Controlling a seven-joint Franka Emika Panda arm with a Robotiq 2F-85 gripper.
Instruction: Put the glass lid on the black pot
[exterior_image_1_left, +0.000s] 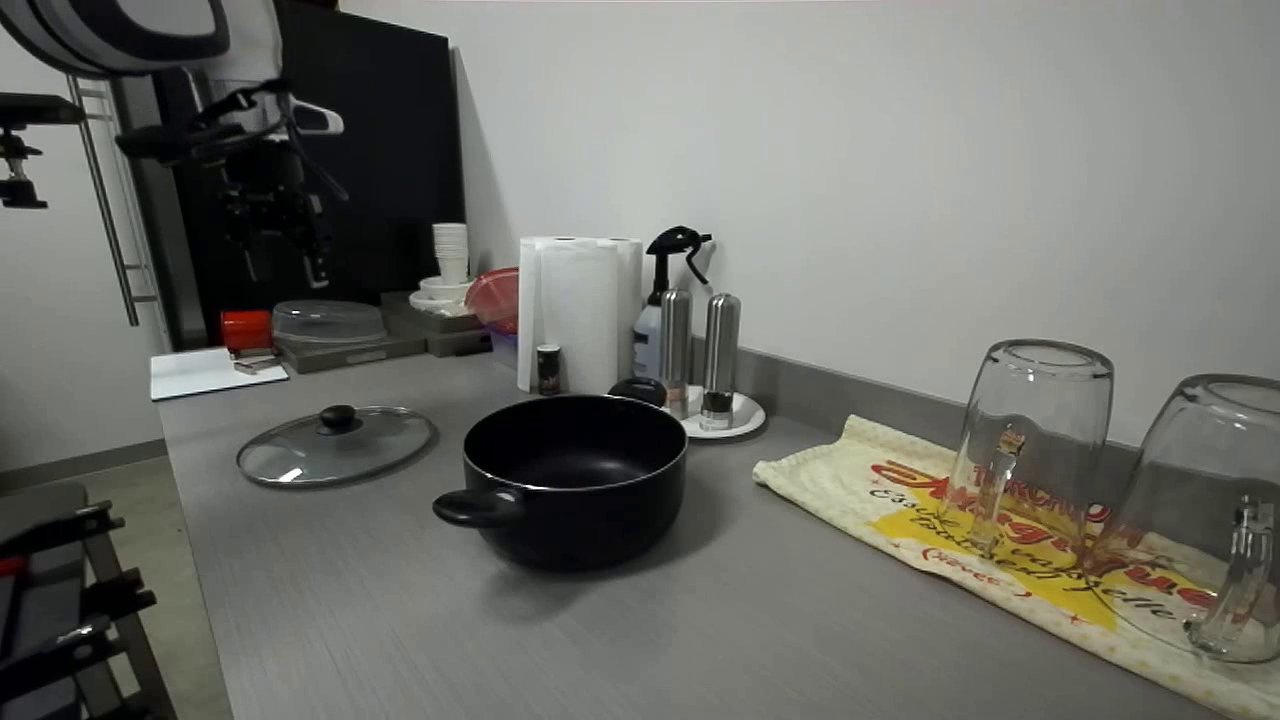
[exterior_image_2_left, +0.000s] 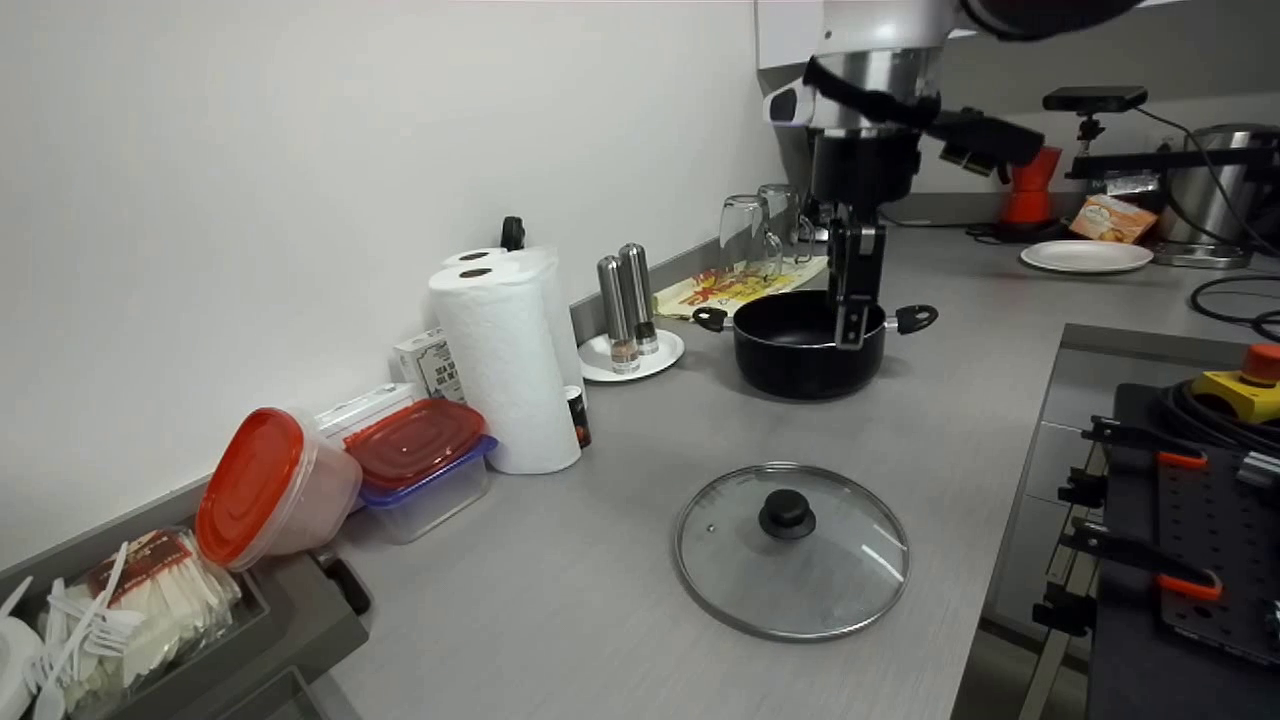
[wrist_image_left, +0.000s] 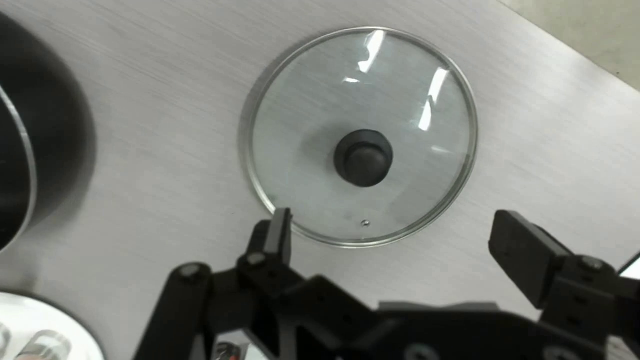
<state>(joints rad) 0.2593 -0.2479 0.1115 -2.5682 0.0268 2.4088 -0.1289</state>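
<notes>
Lid (exterior_image_2_left: 793, 562) flat on table (exterior_image_1_left: 400, 610), knob (exterior_image_2_left: 787, 511) up, apart from pot (exterior_image_1_left: 578, 512). Pot upright, near plate (exterior_image_2_left: 661, 356) with two mills (exterior_image_2_left: 616, 312). Two mugs (exterior_image_1_left: 1045, 415) stand on cloth (exterior_image_1_left: 840, 472). End effector (wrist_image_left: 392, 235) raised above table, fingers (wrist_image_left: 526, 256) spread wide.

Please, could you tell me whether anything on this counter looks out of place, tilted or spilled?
Yes: in an exterior view, the round plastic container is tipped over, so its red lid faces sideways instead of straight up. I see no spill. The glass lid lies flat, apart from the black pot.
</notes>
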